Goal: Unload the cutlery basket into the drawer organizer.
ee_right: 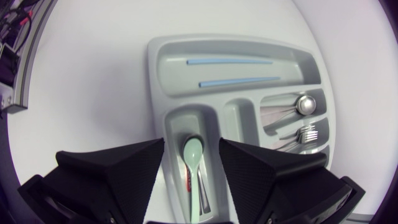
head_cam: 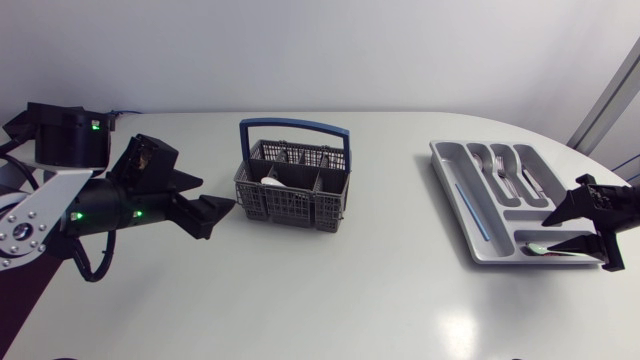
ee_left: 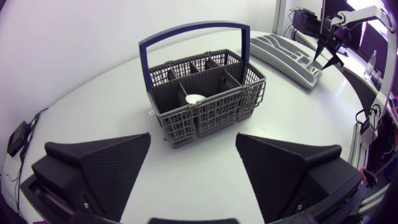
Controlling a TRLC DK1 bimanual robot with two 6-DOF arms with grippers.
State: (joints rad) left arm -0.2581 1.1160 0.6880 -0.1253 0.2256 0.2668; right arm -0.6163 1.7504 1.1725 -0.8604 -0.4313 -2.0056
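Observation:
The grey cutlery basket (head_cam: 292, 185) with a blue handle stands mid-table; a white utensil (ee_left: 194, 99) shows inside it. My left gripper (head_cam: 215, 195) hangs just left of the basket, open and empty, with the basket (ee_left: 205, 99) ahead of its fingers. The grey drawer organizer (head_cam: 455, 175) lies at the right. Over its near compartment my right gripper (ee_right: 191, 146) stands open. A pale green spoon (ee_right: 192, 155) lies in that compartment between the fingers, touching neither. In the head view the green spoon (head_cam: 545, 249) lies by the right gripper (head_cam: 578, 243).
The organizer (ee_right: 161, 74) also holds two blue sticks (ee_right: 230, 61) in its long compartment, metal spoons (ee_right: 298, 106) and forks (ee_right: 305, 134) in others, and a red-marked piece (ee_right: 188, 180) beside the green spoon. Bare white table lies between basket and organizer.

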